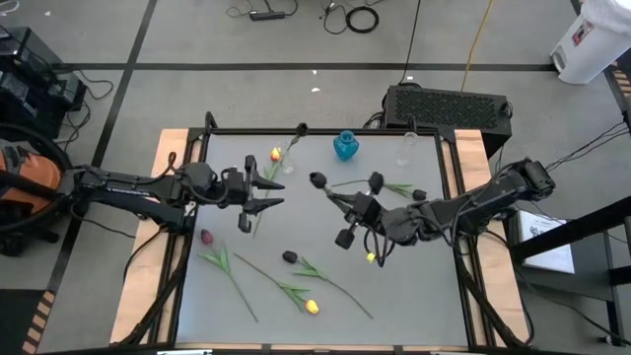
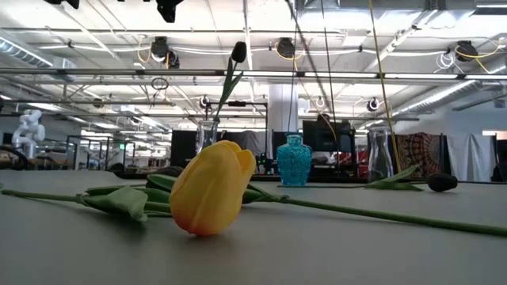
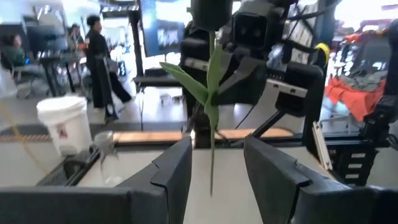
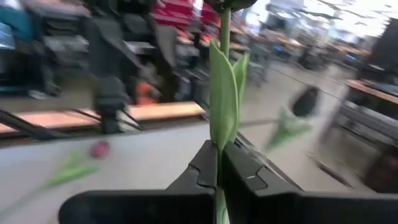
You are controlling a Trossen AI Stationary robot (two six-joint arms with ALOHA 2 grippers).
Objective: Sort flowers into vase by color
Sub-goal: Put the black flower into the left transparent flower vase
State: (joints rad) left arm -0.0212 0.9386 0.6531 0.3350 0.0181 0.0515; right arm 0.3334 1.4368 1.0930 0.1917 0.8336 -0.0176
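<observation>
My right gripper (image 1: 342, 203) (image 4: 219, 152) is over the table's middle, shut on a black tulip (image 1: 317, 179) with a green stem and leaves (image 4: 222, 99). My left gripper (image 1: 264, 194) (image 3: 216, 146) hangs open to its left, facing that tulip (image 3: 211, 74) and apart from it. Other tulips lie flat on the table: a red-purple one (image 1: 206, 237), a yellow one (image 1: 312, 307) (image 2: 212, 186), a black one (image 1: 290, 256), another black one (image 1: 376, 181) at the right, and a yellow one (image 1: 276, 155) near the far edge. One black tulip (image 2: 238, 51) stands with its stem in a clear vase (image 2: 207, 134). My right gripper pinches the black tulip's green stem (image 4: 219, 163) between its two shut fingers, just below the leaves. The tulip is lifted clear of the table. In the wrist views it stands about upright, head up, with the stem's lower end (image 3: 211, 186) hanging free.
A blue vase (image 1: 344, 146) (image 2: 294, 161) and a clear glass vase (image 1: 409, 143) (image 2: 380, 154) stand along the far edge. A small yellow thing (image 1: 372, 258) shows under the right arm. People show in the room beyond the table.
</observation>
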